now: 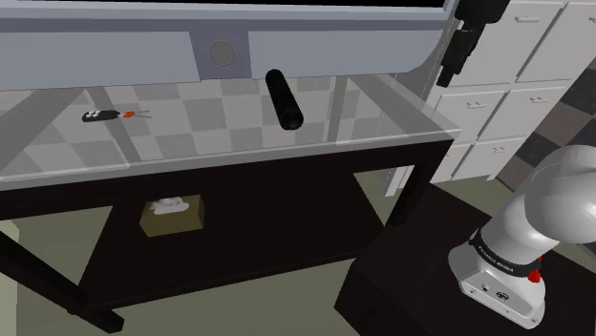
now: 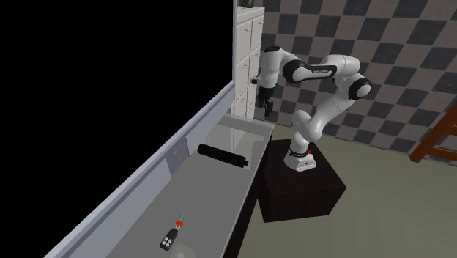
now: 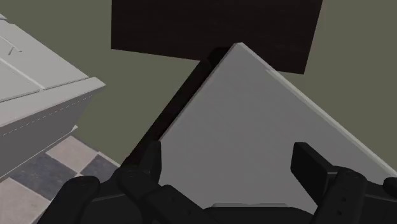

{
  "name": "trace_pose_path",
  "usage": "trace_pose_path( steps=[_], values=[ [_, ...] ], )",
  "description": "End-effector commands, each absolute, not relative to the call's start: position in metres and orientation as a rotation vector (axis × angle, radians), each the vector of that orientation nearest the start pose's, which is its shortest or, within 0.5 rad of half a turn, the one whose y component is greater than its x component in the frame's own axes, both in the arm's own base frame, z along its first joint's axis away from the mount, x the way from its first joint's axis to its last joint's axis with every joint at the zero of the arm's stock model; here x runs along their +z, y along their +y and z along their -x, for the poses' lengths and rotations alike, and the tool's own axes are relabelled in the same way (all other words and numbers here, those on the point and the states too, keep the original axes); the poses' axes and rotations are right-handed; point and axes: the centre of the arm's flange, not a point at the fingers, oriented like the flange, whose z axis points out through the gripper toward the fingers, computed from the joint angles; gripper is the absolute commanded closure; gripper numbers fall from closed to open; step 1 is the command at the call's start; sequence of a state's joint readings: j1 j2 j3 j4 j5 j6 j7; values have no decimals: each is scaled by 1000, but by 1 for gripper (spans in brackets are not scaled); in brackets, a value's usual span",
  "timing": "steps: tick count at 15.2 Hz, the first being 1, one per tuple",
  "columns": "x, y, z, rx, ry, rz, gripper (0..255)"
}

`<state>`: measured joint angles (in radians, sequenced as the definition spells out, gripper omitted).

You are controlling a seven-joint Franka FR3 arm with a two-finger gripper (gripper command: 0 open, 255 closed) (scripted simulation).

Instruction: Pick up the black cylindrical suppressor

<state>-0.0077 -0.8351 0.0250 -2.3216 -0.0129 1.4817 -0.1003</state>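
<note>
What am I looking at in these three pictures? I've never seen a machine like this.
It is a white robot arm standing on a dark box, and it ends in a black two-finger gripper. One picture looks down from beside the box. Another looks along the table from farther off. The third comes from a camera on the hand itself. On the grey table lie a black cylinder, which the arm is meant to pick up, and a small key fob. The gripper hangs above the table's end, away from the cylinder. Its fingers are apart and it holds nothing.
</note>
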Motion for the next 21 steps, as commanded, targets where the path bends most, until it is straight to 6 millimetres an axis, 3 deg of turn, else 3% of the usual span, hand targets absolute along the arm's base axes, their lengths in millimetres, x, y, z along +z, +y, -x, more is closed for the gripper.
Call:
trace_pose_path(
  steps=[1,11,21],
  values=[
    [613,6,-284,10,-172,3168,0],
    [602,115,-360,5,115,3179,0],
    [590,208,-454,-1,403,3165,0]
  ],
)
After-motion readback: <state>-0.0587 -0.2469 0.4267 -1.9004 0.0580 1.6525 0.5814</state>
